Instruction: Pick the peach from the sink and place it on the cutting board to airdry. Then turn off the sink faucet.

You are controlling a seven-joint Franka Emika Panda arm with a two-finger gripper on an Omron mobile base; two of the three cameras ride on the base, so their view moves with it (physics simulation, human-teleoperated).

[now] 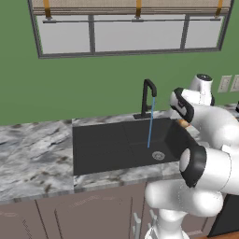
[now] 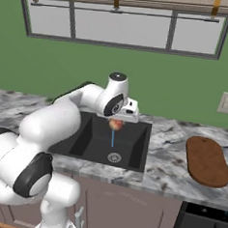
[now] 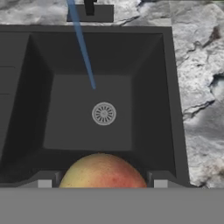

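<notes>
The peach [image 3: 101, 170], orange-red with a yellowish side, sits between my two fingertips [image 3: 43, 183], and my gripper [image 3: 101, 183] is shut on it. It hangs above the right part of the black sink [image 3: 65, 113], over the grey drain [image 3: 104, 113]. From the right base the peach [image 2: 116, 124] shows under the hand, lifted above the basin [image 2: 92, 138]. The black gooseneck faucet [image 1: 148, 95] stands behind the sink and a blue stream of water [image 1: 151, 126] runs from it. The reddish-brown cutting board [image 2: 206, 161] lies on the marble counter to the right of the sink.
Grey-white marble counter [image 1: 32, 154] spreads on both sides of the sink. A window [image 2: 123, 27] runs along the green wall, with wall outlets [image 2: 227, 102] to the right. A dark appliance [image 2: 206, 225] sits below the cutting board's counter edge.
</notes>
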